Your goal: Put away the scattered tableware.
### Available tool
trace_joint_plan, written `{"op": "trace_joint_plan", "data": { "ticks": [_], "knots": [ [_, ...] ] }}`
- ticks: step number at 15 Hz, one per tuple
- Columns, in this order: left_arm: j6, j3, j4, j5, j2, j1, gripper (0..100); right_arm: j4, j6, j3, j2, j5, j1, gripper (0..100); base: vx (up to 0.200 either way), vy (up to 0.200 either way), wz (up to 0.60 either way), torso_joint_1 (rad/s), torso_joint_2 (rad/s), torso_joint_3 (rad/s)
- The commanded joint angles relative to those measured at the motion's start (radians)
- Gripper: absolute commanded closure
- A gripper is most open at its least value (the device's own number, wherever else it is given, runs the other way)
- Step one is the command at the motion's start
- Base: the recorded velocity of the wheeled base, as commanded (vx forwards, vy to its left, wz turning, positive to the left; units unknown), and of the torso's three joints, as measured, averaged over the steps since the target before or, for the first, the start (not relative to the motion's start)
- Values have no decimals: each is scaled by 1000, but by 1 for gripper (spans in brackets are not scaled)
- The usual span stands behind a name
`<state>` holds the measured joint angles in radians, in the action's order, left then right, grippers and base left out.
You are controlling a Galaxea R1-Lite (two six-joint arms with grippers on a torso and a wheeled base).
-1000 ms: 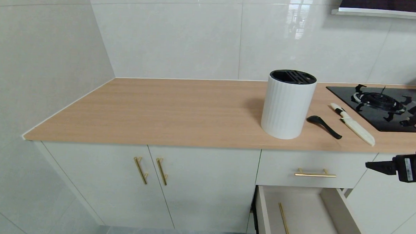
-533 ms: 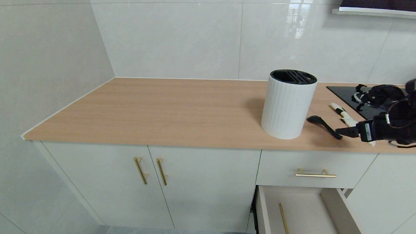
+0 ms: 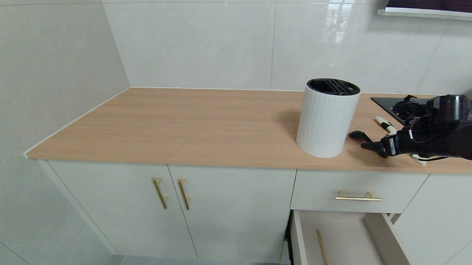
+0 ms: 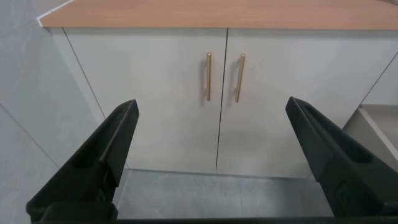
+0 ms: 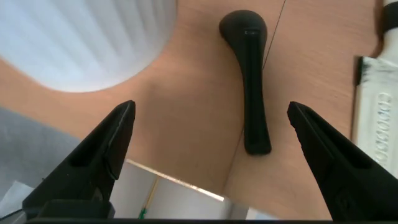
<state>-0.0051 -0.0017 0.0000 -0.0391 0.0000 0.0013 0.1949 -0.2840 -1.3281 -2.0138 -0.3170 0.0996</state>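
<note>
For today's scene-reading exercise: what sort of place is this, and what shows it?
Most likely a home kitchen: a wooden countertop over cabinets, a gas hob, and a white knife block.

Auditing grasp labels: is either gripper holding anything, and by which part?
Nothing is held. The right gripper is open over the black spoon, not closed on it. The left gripper is open too, empty.

Head camera overlooks the countertop (image 3: 189, 127); right wrist, close above, shares its black spoon (image 5: 252, 87); left wrist faces cabinet doors (image 4: 174, 93).
</note>
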Motion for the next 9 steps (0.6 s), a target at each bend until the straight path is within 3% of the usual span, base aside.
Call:
{"op": "trace_joint_plan", "data": {
  "ticks": [1, 9],
  "knots": [
    [-1, 0, 0, -1, 2, 0, 0, 28, 5, -42, -74, -8, 22, 0, 0, 0, 0, 0, 0, 0],
    [-1, 0, 0, -1, 2, 0, 0, 47, 31, -97, -151, -25, 32, 0, 0, 0, 0, 0, 0, 0]
  ]
}}
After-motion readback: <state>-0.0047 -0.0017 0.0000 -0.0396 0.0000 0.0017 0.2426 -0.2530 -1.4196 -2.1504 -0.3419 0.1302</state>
